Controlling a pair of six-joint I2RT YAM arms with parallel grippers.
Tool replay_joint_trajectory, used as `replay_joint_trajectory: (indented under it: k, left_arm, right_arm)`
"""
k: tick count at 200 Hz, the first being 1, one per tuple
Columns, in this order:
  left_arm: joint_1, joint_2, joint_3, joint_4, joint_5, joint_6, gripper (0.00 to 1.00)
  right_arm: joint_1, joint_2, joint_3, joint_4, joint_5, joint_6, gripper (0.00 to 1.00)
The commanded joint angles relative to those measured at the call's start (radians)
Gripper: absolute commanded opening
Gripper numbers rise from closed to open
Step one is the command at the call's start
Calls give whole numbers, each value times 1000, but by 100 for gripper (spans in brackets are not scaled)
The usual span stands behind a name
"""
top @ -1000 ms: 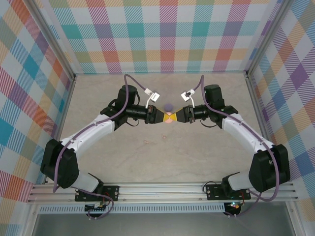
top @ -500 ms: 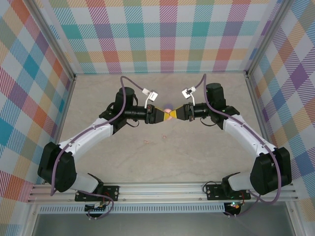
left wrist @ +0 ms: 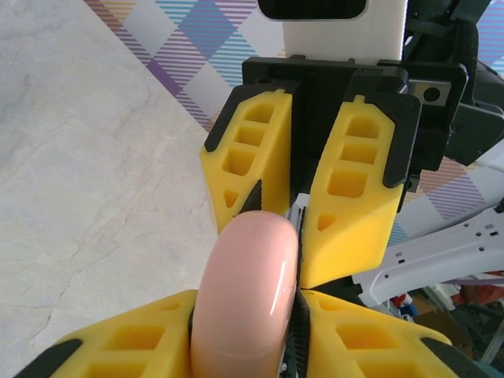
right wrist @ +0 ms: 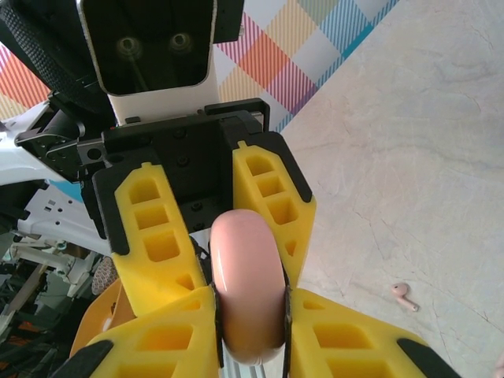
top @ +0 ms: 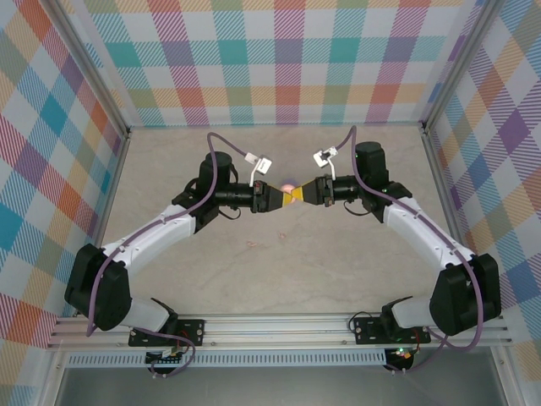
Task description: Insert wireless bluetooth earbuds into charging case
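A glossy pale pink charging case (left wrist: 246,276) hangs above the table, pinched from both sides. My left gripper (left wrist: 246,294) is shut on its near end in the left wrist view. The right gripper's yellow fingers (left wrist: 354,197) face it from the far side. In the right wrist view my right gripper (right wrist: 249,293) is shut on the same case (right wrist: 246,252), with the left gripper's fingers (right wrist: 157,244) opposite. From above, the left gripper (top: 282,197) and the right gripper (top: 302,194) meet tip to tip mid-table. Two pale pink earbuds lie on the table.
The marble-look tabletop (top: 254,271) is walled by checked panels (top: 279,59) at the back and sides. The arm bases sit on the metal rail (top: 279,326) at the near edge.
Both grippers still hold the pink case between them, and the right one has shifted slightly toward the back wall. A purple disc that showed just behind them is now covered.
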Motion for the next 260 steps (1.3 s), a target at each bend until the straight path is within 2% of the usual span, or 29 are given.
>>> replay_joint_trajectory:
  k: [1,36,78,109,138,150,182,260]
  left_arm:
    - [-26,-26,-2,52,7,-4,27]
    - [-28,-34,-2,40,0,6,14]
    - [-29,-73,19,-96,-69,147,15]
    - [-29,-78,42,-145,-137,258,15]
    - [-36,-156,-84,48,-263,363,16]
    - [-36,-174,-105,73,-249,421,17]
    - [-37,-155,-77,64,-184,459,19]
    - [-67,-162,-83,29,-123,587,17]
  right_arm:
    - [5,-29,-12,37,-14,3,22]
    - [5,-42,-11,23,1,1,26]
    - [6,-119,-2,-99,161,-35,54]
    - [9,-168,0,-157,208,-43,57]
    - [20,-202,11,-221,246,-59,58]
    - [32,-211,17,-243,251,-64,59]
    - [81,-210,45,-309,325,-95,60]
    - [143,-158,99,-332,396,-109,62]
